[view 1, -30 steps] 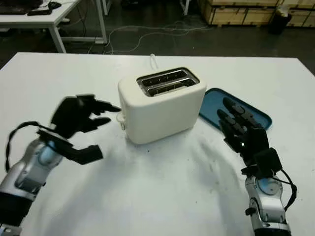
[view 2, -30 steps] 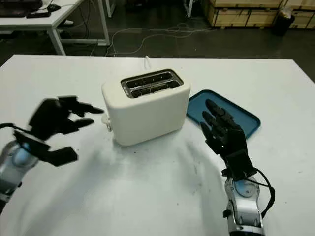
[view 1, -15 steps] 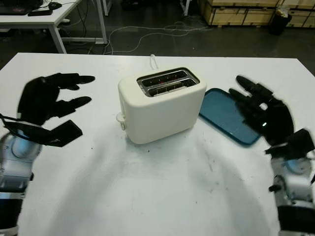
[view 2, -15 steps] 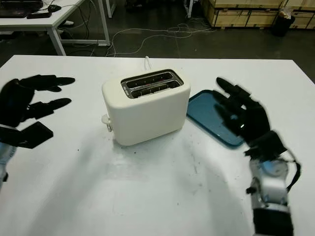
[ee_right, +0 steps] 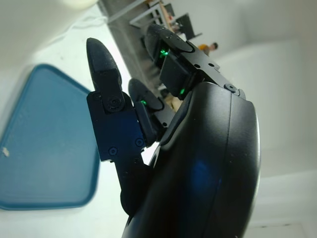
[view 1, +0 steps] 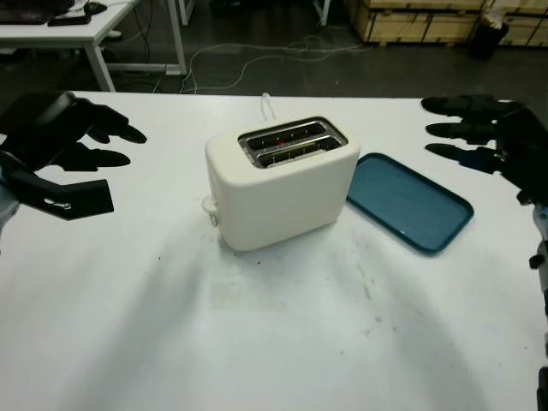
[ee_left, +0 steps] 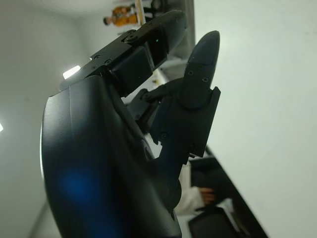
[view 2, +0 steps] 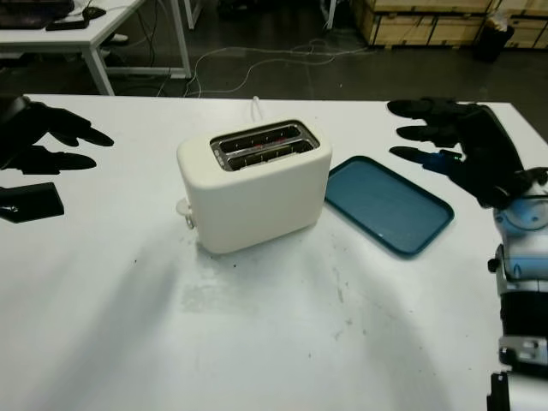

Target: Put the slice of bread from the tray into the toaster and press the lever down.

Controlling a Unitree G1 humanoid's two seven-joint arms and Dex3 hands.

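A cream two-slot toaster [view 1: 281,184] stands mid-table, and a red glow shows inside its dark slots [view 1: 291,142]. Its lever [view 1: 208,206] sticks out low on the left end. To its right lies the blue tray [view 1: 409,202], its surface bare. My left hand [view 1: 90,158] is open and raised at the far left, well away from the toaster. My right hand [view 1: 467,133] hangs open at the far right, beyond the tray's far corner. In the right wrist view the tray [ee_right: 44,163] lies beneath my right hand's fingers [ee_right: 111,114].
The toaster's white cord [view 1: 268,104] runs off the table's [view 1: 257,342] far edge. Beyond it are a white desk [view 1: 77,30] at back left, floor cables, and wooden crates [view 1: 419,17] at back right.
Both hands have drawn away from the toaster and risen: the left swung out to the far left, the right moved from in front of the tray to the far right edge.
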